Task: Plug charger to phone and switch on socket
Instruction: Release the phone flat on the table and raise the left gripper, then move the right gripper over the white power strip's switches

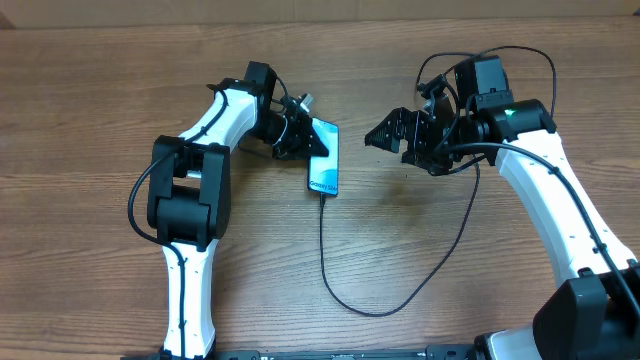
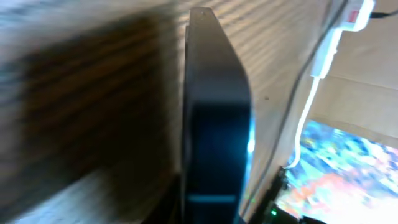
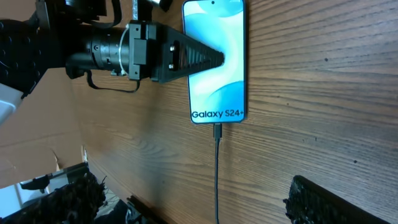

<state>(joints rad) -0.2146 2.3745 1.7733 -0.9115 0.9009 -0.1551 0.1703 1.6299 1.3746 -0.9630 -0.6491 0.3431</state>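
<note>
The charger [image 3: 217, 163] sits plugged into the phone [image 3: 219, 74]
My left jaws are clenched, gripping its side edge; my right jaws hang released, well apart, over the tabletop [image 3: 323, 93].

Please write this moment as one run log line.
left gripper: shut on phone | right gripper: open, apart | charger: plugged into phone

Glossy-screened phone [image 3: 217, 93], matt black charger cable [image 3: 217, 174], grainy wood table [image 3: 311, 93], smooth white plastic arm shells [image 1: 185, 290]
</note>
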